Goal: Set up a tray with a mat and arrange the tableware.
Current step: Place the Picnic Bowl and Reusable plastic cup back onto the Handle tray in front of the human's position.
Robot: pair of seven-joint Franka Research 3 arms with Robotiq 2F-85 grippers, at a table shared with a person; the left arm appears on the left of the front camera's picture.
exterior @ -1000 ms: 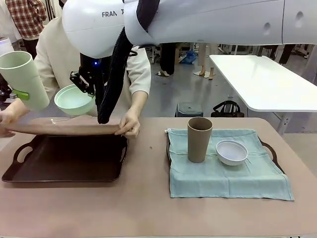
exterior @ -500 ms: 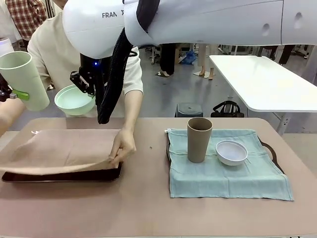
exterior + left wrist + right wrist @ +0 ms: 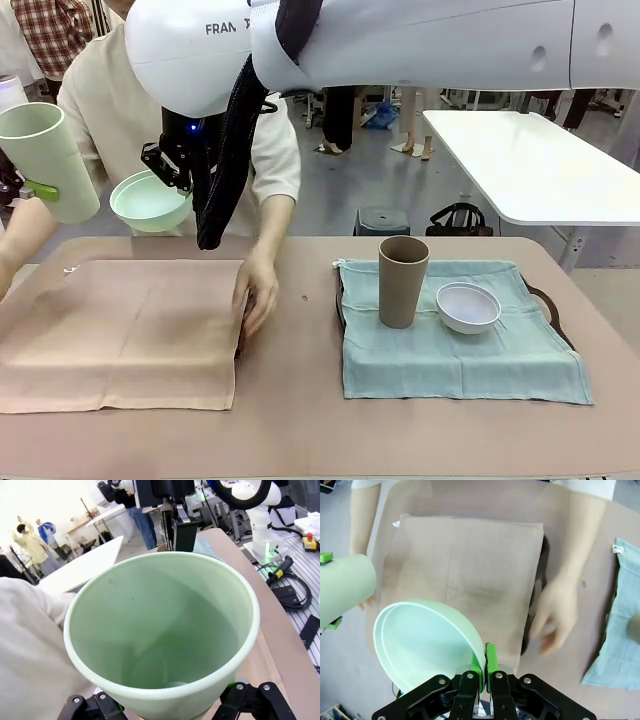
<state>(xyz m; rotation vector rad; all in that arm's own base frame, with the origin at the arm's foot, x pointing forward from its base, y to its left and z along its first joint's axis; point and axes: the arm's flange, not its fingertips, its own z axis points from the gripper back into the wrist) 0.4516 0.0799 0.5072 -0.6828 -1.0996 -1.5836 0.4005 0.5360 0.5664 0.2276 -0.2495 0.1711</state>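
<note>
Front view, tan mat (image 3: pixel 120 335): lies spread over the left tray, whose dark edge (image 3: pixel 240 345) peeks out at its right; a person's hand (image 3: pixel 255 290) presses that edge, likely smoothing it.
Mint cup (image 3: pixel 48 160): held aloft at far left by the left gripper (image 3: pixel 165 707), jaws wide around its base, apparently waiting.
Mint bowl (image 3: pixel 150 200): right gripper (image 3: pixel 484 667) pinches its rim, fingers closed tight, above the mat.
Right tray (image 3: pixel 545 305): blue-green cloth (image 3: pixel 450 350) carries the tan cup (image 3: pixel 402 280) and white bowl (image 3: pixel 468 306), seemingly the pattern to copy.
</note>
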